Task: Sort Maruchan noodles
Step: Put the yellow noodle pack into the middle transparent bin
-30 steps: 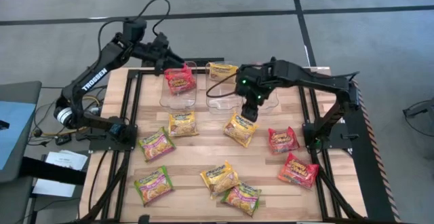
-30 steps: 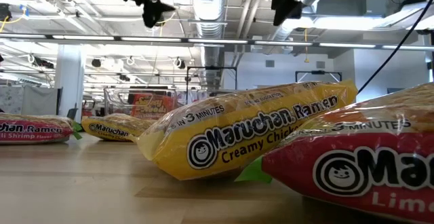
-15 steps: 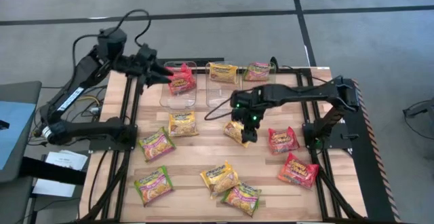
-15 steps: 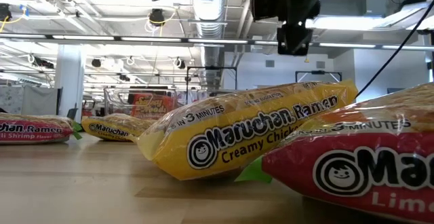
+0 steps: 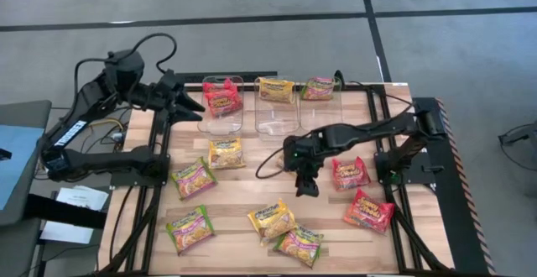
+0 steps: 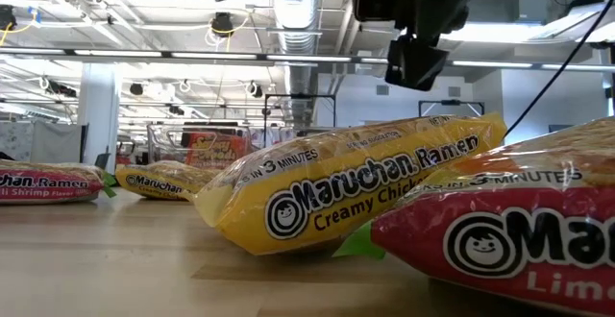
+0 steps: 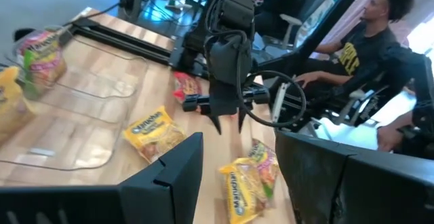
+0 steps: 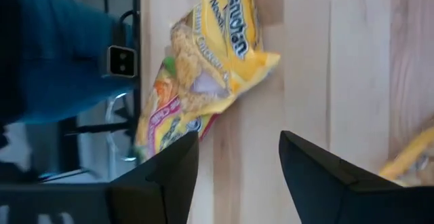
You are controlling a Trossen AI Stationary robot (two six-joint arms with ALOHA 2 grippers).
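Wooden slats make up the surface (image 5: 252,193), and Maruchan packets are scattered all over it: a yellow packet (image 5: 226,153) near the clear bins, two green-and-pink ones (image 5: 194,177) (image 5: 189,228) on the left arm's side, another yellow packet (image 5: 271,220) with a green-and-pink one (image 5: 299,243) touching it at the near edge, and two red packets (image 5: 349,173) (image 5: 368,211) on the right arm's side. Three clear plastic bins (image 5: 277,119) sit in a row at the far edge, with a red packet (image 5: 222,97) at the first, a yellow one (image 5: 275,89) at the second and a green-and-pink one (image 5: 318,88) at the third. The right tool (image 5: 307,184) hangs low over the middle of the surface, fingers (image 8: 319,176) spread apart with nothing between them, and it covers whatever lies directly under it. The left tool (image 5: 191,105) is pulled back just beside the red packet's bin, fingers (image 7: 169,176) apart and empty too. Low down, a Creamy Chicken packet (image 6: 356,187) fills the foreground, with ceiling ducts and shelving in the room behind. A person (image 7: 352,54) sits beyond the surface.
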